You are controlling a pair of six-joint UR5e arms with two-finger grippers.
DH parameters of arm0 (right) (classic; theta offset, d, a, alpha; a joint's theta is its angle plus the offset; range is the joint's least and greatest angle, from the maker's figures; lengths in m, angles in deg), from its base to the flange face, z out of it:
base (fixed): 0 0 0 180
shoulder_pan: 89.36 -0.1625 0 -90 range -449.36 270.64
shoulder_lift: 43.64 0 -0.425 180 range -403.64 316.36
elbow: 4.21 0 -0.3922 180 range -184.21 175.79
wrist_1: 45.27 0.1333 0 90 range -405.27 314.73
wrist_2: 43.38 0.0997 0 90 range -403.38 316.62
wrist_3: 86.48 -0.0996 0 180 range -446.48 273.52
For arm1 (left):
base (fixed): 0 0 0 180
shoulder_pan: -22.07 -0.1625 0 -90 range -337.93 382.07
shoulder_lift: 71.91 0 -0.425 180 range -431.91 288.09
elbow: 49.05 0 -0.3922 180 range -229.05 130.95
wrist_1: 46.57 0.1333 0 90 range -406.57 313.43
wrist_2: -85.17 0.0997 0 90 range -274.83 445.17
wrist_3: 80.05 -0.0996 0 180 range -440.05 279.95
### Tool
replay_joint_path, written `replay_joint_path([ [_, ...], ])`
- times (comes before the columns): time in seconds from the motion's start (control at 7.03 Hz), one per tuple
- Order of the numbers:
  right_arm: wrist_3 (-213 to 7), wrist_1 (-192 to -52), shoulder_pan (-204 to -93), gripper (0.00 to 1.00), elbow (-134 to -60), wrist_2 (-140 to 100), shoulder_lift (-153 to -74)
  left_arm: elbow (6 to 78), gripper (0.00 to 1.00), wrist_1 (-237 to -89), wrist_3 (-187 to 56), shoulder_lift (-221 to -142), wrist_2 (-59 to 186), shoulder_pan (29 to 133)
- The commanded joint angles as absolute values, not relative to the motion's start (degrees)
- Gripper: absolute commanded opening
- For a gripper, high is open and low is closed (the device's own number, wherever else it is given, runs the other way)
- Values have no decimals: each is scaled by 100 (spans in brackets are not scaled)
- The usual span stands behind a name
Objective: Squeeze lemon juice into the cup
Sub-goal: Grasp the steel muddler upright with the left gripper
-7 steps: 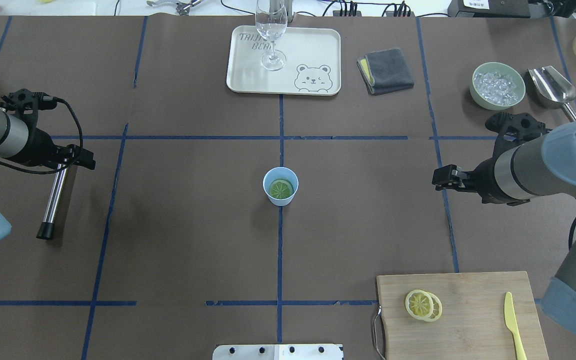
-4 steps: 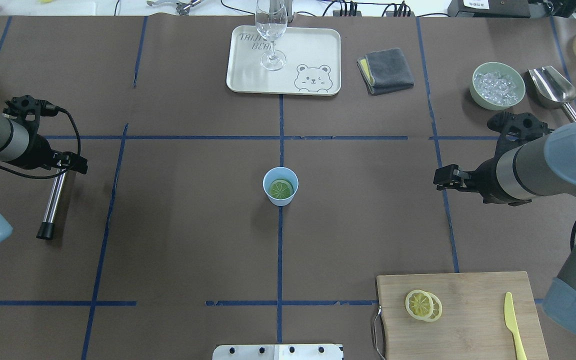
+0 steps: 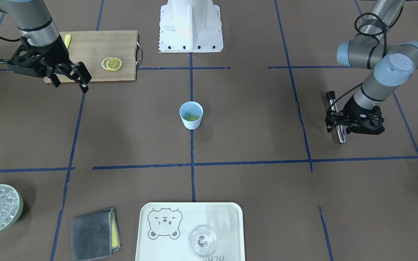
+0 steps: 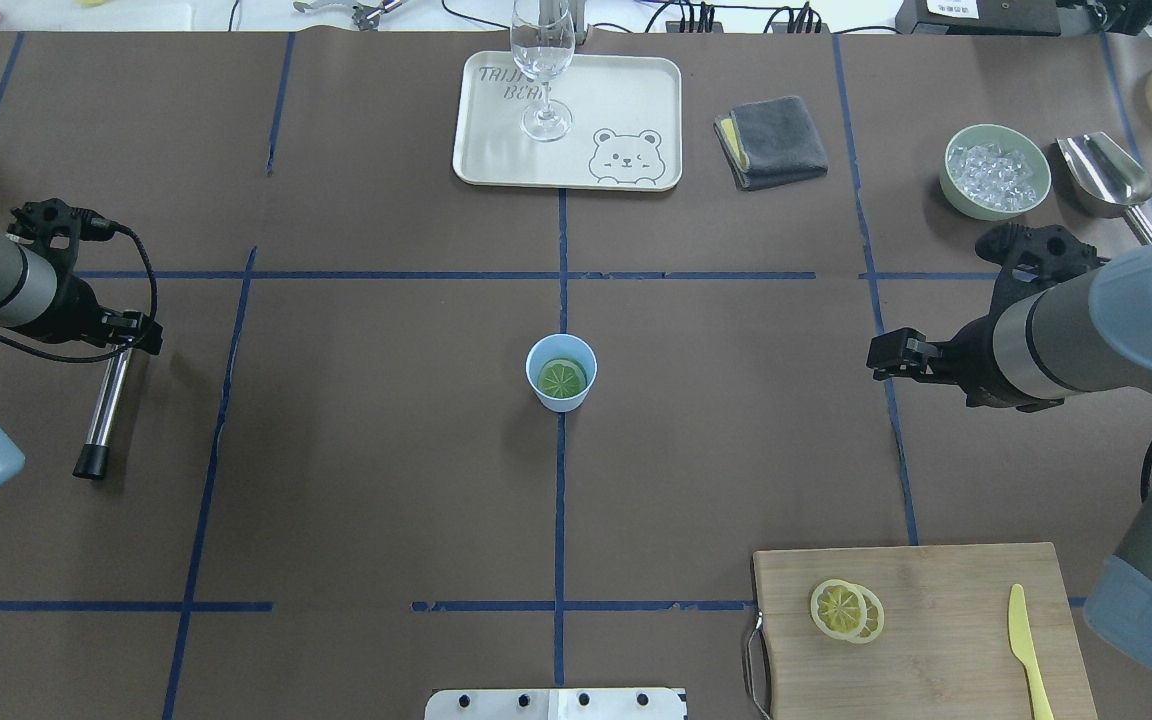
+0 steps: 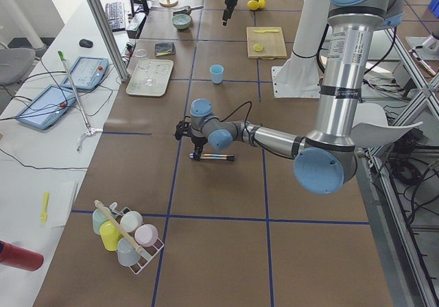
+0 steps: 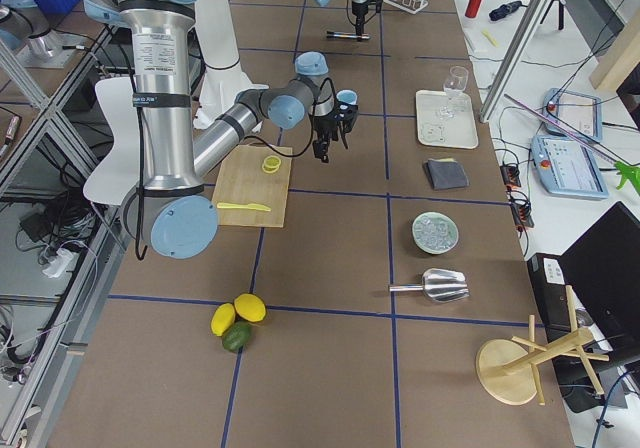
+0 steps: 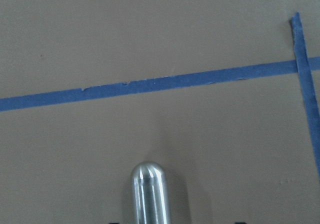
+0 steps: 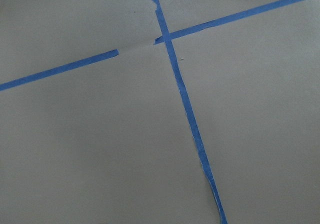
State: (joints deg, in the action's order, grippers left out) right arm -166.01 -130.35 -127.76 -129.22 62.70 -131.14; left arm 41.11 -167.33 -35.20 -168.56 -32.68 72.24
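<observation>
Overhead exterior: lemon (image 4: 562, 377) inside cup (image 4: 587, 352)

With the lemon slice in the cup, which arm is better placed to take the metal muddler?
Left. The left end effector is open right over the upper end of the metal muddler. The right end effector, also open, is far off on the other side of the cup.

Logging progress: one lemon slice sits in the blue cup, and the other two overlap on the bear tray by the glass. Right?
Wrong place: the other two slices overlap on the wooden cutting board, not the bear tray, as the overhead exterior view shows. One lemon slice does sit in the blue cup.
</observation>
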Motion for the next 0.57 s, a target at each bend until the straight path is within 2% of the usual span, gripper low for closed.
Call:
replay_joint_path([
  [0.0, -16602, -13035, -12768, 100, -12902, 6270, -13127, 4051, 68, -16734, -3523, -16842, -3252, 7226],
  [0.14, -16602, -13035, -12768, 100, -12901, 6270, -13127, 4060, 42, -16734, -3523, -16859, -3252, 7226],
  [0.28, -16602, -13035, -12768, 100, -12910, 6270, -13127, 4069, 0, -16707, -3540, -16851, -3252, 7226],
  [0.43, -16602, -13035, -12768, 100, -12902, 6270, -13127, 4060, 0, -16707, -3532, -16868, -3252, 7226],
])
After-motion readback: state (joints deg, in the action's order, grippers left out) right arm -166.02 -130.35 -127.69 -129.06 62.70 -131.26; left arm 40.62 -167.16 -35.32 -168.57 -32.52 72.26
